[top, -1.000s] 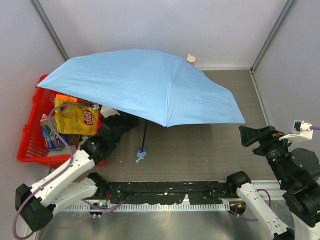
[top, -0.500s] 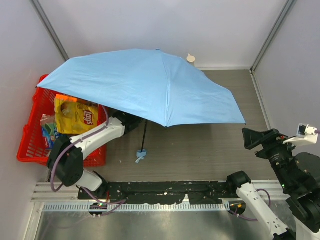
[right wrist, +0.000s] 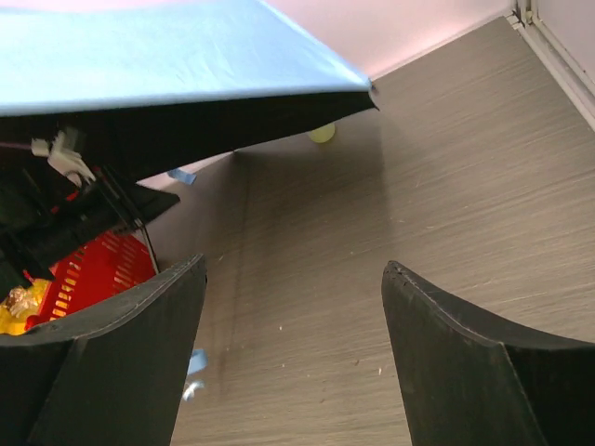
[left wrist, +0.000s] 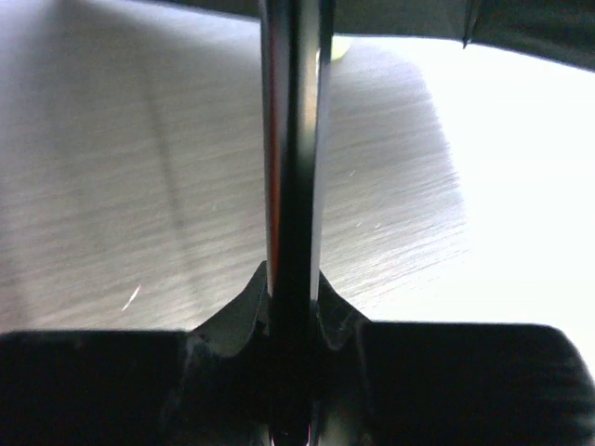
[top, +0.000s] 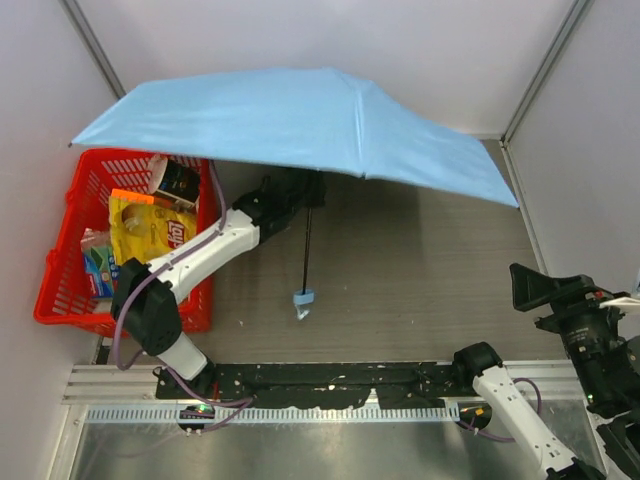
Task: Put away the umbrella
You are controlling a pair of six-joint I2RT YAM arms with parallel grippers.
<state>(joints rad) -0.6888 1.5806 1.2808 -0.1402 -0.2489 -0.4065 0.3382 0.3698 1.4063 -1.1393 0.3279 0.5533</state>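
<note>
Left wrist view: left gripper [left wrist: 294, 299] pinches the umbrella [left wrist: 292, 139] by its shaft, whose axis points toward the table [top: 430, 270] near edge; right gripper [right wrist: 294, 265] is spread, well apart.

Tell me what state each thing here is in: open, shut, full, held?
umbrella: open, canopy spread wide, held by its black shaft.
left tool: shut on the umbrella's shaft.
right tool: open, holding nothing.
red basket: upright, partly under the canopy, with snack bags inside.
</note>
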